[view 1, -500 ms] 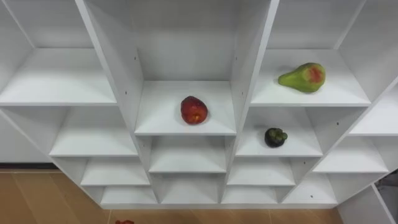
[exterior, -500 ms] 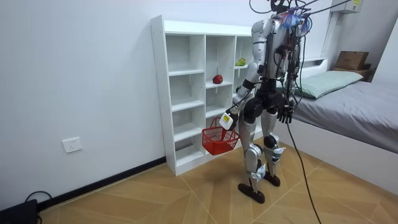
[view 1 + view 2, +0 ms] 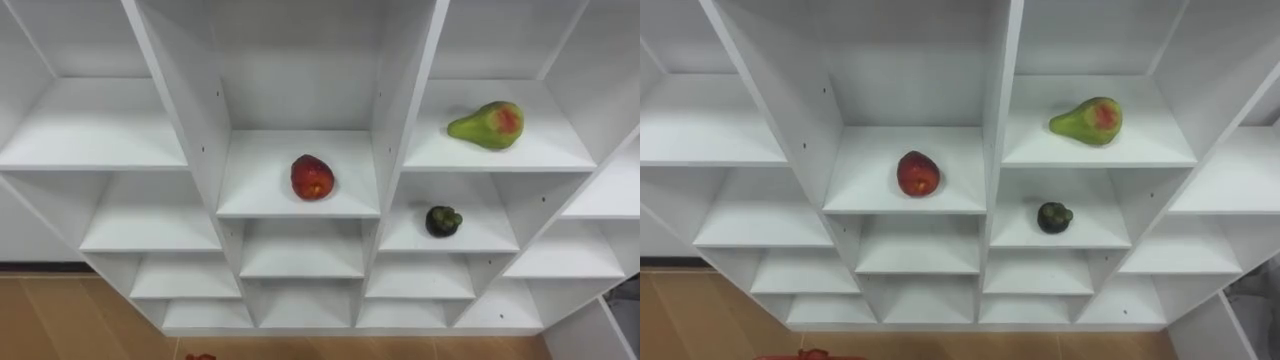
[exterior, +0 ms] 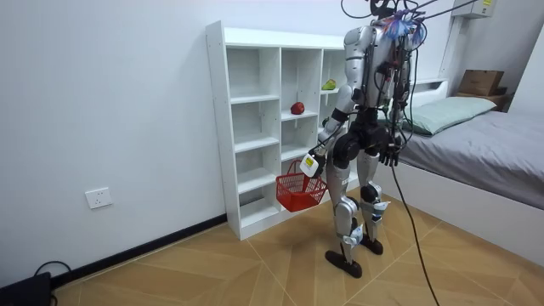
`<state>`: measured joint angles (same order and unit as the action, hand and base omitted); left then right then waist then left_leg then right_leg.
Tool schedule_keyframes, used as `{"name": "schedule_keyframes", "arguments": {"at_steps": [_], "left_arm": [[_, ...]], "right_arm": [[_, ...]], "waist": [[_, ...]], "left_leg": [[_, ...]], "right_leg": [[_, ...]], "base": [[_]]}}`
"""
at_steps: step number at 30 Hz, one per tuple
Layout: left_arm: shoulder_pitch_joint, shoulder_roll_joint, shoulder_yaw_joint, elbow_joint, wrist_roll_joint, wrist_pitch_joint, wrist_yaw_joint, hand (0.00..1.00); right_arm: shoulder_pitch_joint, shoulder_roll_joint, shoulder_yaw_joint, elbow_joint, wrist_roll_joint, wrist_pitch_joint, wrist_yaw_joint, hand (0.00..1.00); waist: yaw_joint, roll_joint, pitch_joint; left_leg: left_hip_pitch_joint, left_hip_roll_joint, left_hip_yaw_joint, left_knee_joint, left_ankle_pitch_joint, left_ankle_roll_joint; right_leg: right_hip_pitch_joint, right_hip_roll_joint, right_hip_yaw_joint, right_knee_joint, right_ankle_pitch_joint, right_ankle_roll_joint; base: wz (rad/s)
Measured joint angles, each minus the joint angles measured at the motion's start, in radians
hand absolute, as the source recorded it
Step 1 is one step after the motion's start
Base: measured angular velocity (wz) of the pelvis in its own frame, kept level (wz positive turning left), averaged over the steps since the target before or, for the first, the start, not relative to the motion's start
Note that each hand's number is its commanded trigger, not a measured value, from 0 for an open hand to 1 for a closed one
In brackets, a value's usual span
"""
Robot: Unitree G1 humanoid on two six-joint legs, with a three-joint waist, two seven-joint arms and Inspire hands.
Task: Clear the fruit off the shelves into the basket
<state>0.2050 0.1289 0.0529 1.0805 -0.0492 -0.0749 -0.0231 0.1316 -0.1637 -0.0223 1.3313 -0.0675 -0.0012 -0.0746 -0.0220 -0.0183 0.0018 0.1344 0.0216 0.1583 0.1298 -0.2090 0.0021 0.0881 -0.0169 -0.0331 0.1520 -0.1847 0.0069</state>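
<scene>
A red apple (image 3: 312, 177) lies on the middle shelf of the white closet (image 3: 180, 120) that I stand facing. A green pear with a red patch (image 3: 487, 125) rests on the shelf to its upper right. Below the pear sits a small dark round fruit (image 3: 443, 220). In the room view my left hand (image 4: 310, 164) is shut on the handle of a red basket (image 4: 299, 194), held low in front of the closet. A sliver of the basket's rim (image 3: 810, 354) peeks in at the bottom edge. My right hand (image 4: 389, 156) hangs open at my side.
Several other closet compartments hold nothing. A bed (image 4: 484, 140) stands close behind me on the room view's right, with a cardboard box (image 4: 480, 82) beyond it. Wooden floor (image 4: 212, 272) stretches out on the room view's left.
</scene>
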Motion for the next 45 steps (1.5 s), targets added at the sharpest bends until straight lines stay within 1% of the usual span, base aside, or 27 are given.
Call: {"name": "schedule_keyframes", "arguments": {"at_steps": [2, 4, 8, 10, 13, 16, 18, 20, 22, 23, 24, 25, 26, 27, 28, 29, 30, 31, 33, 37, 38, 39, 43, 45], "left_arm": [[0.000, 0.000, 0.000, 0.000, 0.000, -0.001, 0.005, 1.00], [0.003, 0.000, -0.001, 0.000, 0.001, -0.011, 0.014, 1.00], [0.006, 0.003, -0.008, 0.000, 0.001, -0.021, 0.015, 1.00], [0.006, 0.005, -0.017, 0.000, 0.001, -0.031, 0.015, 1.00], [0.006, 0.005, -0.017, 0.002, 0.001, -0.052, 0.010, 1.00], [0.008, 0.005, -0.016, 0.010, 0.001, -0.064, 0.001, 1.00], [0.011, 0.005, -0.017, 0.011, 0.001, -0.074, -0.006, 1.00], [0.012, 0.006, -0.016, 0.012, 0.000, -0.084, -0.005, 1.00], [0.011, 0.006, -0.016, 0.015, 0.001, -0.088, -0.005, 1.00], [0.010, 0.006, -0.016, 0.015, 0.001, -0.089, -0.005, 1.00], [0.009, 0.005, -0.017, 0.014, 0.001, -0.091, -0.006, 1.00], [0.007, 0.004, -0.017, 0.011, 0.000, -0.093, -0.006, 1.00], [0.008, 0.005, -0.019, 0.008, 0.000, -0.094, -0.007, 1.00], [0.007, 0.004, -0.019, 0.002, -0.003, -0.094, -0.006, 1.00], [0.005, 0.004, -0.020, -0.001, -0.010, -0.095, -0.005, 1.00], [0.003, 0.003, -0.021, -0.001, -0.018, -0.096, -0.003, 1.00], [-0.004, 0.000, -0.025, -0.001, -0.022, -0.097, 0.003, 1.00], [-0.012, -0.001, -0.038, -0.001, -0.022, -0.099, 0.011, 1.00], [-0.019, -0.001, -0.045, -0.001, -0.021, -0.099, 0.014, 1.00], [-0.017, -0.001, -0.077, -0.030, -0.028, -0.099, 0.014, 1.00], [-0.018, -0.001, -0.078, -0.031, -0.029, -0.100, 0.014, 1.00], [-0.017, -0.001, -0.079, -0.031, -0.036, -0.102, 0.015, 1.00], [-0.010, -0.001, -0.096, -0.045, -0.036, -0.107, 0.030, 1.00], [-0.011, -0.002, -0.099, -0.055, -0.036, -0.110, 0.033, 1.00]], "right_arm": [[-0.002, 0.000, 0.000, -0.013, 0.031, -0.014, -0.016, 0.00], [-0.010, 0.001, 0.000, -0.018, 0.079, -0.042, -0.027, 0.00], [-0.013, 0.004, 0.000, -0.044, 0.163, -0.075, -0.035, 0.00], [-0.017, 0.008, 0.000, -0.054, 0.202, -0.101, -0.035, 0.00], [-0.020, 0.010, -0.003, -0.058, 0.218, -0.128, -0.032, 0.00], [-0.023, 0.009, -0.016, -0.064, 0.217, -0.152, -0.032, 0.00], [-0.021, 0.010, -0.043, -0.086, 0.217, -0.155, -0.035, 0.00], [-0.015, 0.009, -0.050, -0.115, 0.217, -0.172, -0.053, 0.00], [0.010, 0.010, -0.060, -0.195, 0.209, -0.194, -0.074, 0.00], [0.015, 0.011, -0.060, -0.220, 0.195, -0.196, -0.081, 0.00], [0.021, 0.012, -0.063, -0.262, 0.171, -0.207, -0.094, 0.00], [0.032, 0.015, -0.063, -0.303, 0.162, -0.221, -0.110, 0.00], [0.039, 0.016, -0.062, -0.330, 0.155, -0.223, -0.120, 0.00], [0.066, 0.021, -0.058, -0.405, 0.140, -0.226, -0.143, 0.00], [0.093, 0.029, -0.056, -0.483, 0.131, -0.231, -0.160, 0.00], [0.102, 0.033, -0.055, -0.515, 0.118, -0.232, -0.170, 0.00], [0.126, 0.041, -0.051, -0.585, 0.092, -0.233, -0.192, 0.00], [0.151, 0.043, -0.037, -0.671, 0.071, -0.231, -0.217, 0.00], [0.174, 0.043, -0.017, -0.778, 0.038, -0.234, -0.251, 0.00], [0.192, 0.041, 0.018, -0.971, 0.022, -0.250, -0.313, 0.00], [0.197, 0.041, 0.023, -0.998, 0.022, -0.251, -0.321, 0.00], [0.203, 0.041, 0.033, -1.040, 0.022, -0.264, -0.341, 0.00], [0.206, 0.040, 0.051, -1.088, 0.020, -0.302, -0.418, 0.00], [0.206, 0.040, 0.055, -1.098, 0.019, -0.305, -0.448, 0.00]], "waist": [[0.000, 0.001, 0.0005], [-0.001, 0.001, 0.0010], [0.000, 0.003, 0.0021], [0.000, 0.003, 0.0022], [0.000, 0.001, 0.0017], [0.000, -0.001, 0.0010], [-0.006, -0.002, 0.0011], [-0.007, -0.004, 0.0025], [-0.006, -0.005, 0.0033], [-0.007, -0.005, 0.0031], [-0.010, -0.005, 0.0026], [-0.005, -0.004, 0.0023], [-0.003, -0.003, 0.0021], [-0.002, -0.001, 0.0003], [-0.003, 0.000, 0.0002], [-0.006, 0.000, 0.0001], [-0.008, 0.003, -0.0005], [-0.007, 0.005, 0.0005], [-0.009, 0.009, 0.0014], [-0.009, 0.017, -0.0030], [-0.009, 0.018, -0.0044], [-0.007, 0.018, -0.0055], [-0.006, 0.022, -0.0044], [-0.006, 0.028, -0.0058]], "left_leg": [[-0.002, 0.000, 0.000, 0.000, 0.000, 0.000], [-0.004, 0.000, 0.000, 0.000, 0.000, 0.000], [-0.006, 0.000, 0.002, -0.001, 0.000, 0.000], [-0.009, 0.000, 0.002, -0.001, 0.000, 0.000], [-0.008, 0.000, 0.001, 0.000, 0.000, 0.000], [-0.008, 0.000, 0.001, 0.001, 0.000, 0.000], [-0.007, 0.000, 0.001, 0.001, 0.000, 0.000], [-0.008, -0.001, 0.001, 0.002, 0.000, 0.000], [-0.010, -0.001, 0.002, 0.005, 0.000, 0.000], [-0.012, -0.001, 0.002, 0.005, 0.000, 0.000], [-0.017, 0.000, 0.003, 0.007, 0.000, 0.000], [-0.020, 0.000, 0.008, 0.006, 0.000, 0.000], [-0.020, 0.001, 0.011, 0.006, 0.000, 0.000], [-0.020, 0.002, 0.016, 0.005, 0.000, 0.000], [-0.020, 0.002, 0.019, 0.005, 0.000, 0.000], [-0.020, 0.002, 0.019, 0.005, 0.000, 0.000], [-0.019, 0.002, 0.020, 0.005, 0.000, 0.000], [-0.020, 0.002, 0.025, 0.005, 0.000, 0.000], [-0.021, 0.002, 0.035, 0.004, 0.000, 0.000], [-0.031, 0.003, 0.048, 0.004, 0.000, 0.000], [-0.034, 0.003, 0.048, 0.005, 0.000, 0.000], [-0.038, 0.003, 0.048, 0.005, 0.000, 0.000], [-0.039, 0.002, 0.048, 0.005, 0.000, 0.000], [-0.041, 0.003, 0.048, 0.005, 0.000, 0.000]], "right_leg": [[0.000, 0.000, 0.000, 0.000, 0.000, 0.000], [0.000, 0.000, -0.001, -0.001, 0.000, 0.000], [0.000, 0.000, -0.003, 0.000, 0.000, 0.000], [-0.001, 0.000, -0.007, 0.000, 0.001, 0.000], [-0.001, -0.002, -0.012, -0.001, 0.001, 0.000], [-0.001, -0.002, -0.014, -0.001, 0.001, 0.000], [0.000, -0.003, -0.019, -0.001, 0.001, 0.000], [0.000, -0.004, -0.021, -0.002, 0.001, 0.000], [-0.003, -0.004, -0.019, -0.002, 0.001, 0.000], [-0.005, -0.004, -0.019, -0.001, 0.001, 0.000], [-0.012, -0.004, -0.018, -0.001, 0.001, 0.000], [-0.020, -0.002, -0.010, 0.001, 0.001, 0.000], [-0.021, -0.001, -0.007, 0.001, 0.002, 0.000], [-0.022, 0.000, -0.002, 0.002, 0.002, 0.000], [-0.022, 0.001, 0.002, 0.001, 0.002, 0.000], [-0.022, 0.001, 0.002, 0.001, 0.002, 0.000], [-0.020, 0.001, 0.003, 0.002, 0.003, 0.000], [-0.021, 0.000, 0.005, 0.002, 0.004, 0.000], [-0.023, 0.000, 0.008, 0.002, 0.004, 0.000], [-0.040, 0.003, 0.027, 0.006, 0.006, 0.001], [-0.044, 0.003, 0.027, 0.006, 0.006, 0.001], [-0.052, 0.003, 0.029, 0.010, 0.007, 0.001], [-0.055, 0.003, 0.027, 0.017, 0.007, 0.001], [-0.055, 0.003, 0.027, 0.018, 0.007, 0.001]], "base": [[0.00], [0.00], [0.00], [0.04], [0.03], [0.00], [0.04], [0.02], [0.00], [0.00], [-0.07], [-0.10], [-0.13], [-0.11], [-0.08], [-0.05], [-0.03], [-0.04], [-0.06], [-0.10], [-0.04], [-0.04], [-0.01], [0.00]]}}
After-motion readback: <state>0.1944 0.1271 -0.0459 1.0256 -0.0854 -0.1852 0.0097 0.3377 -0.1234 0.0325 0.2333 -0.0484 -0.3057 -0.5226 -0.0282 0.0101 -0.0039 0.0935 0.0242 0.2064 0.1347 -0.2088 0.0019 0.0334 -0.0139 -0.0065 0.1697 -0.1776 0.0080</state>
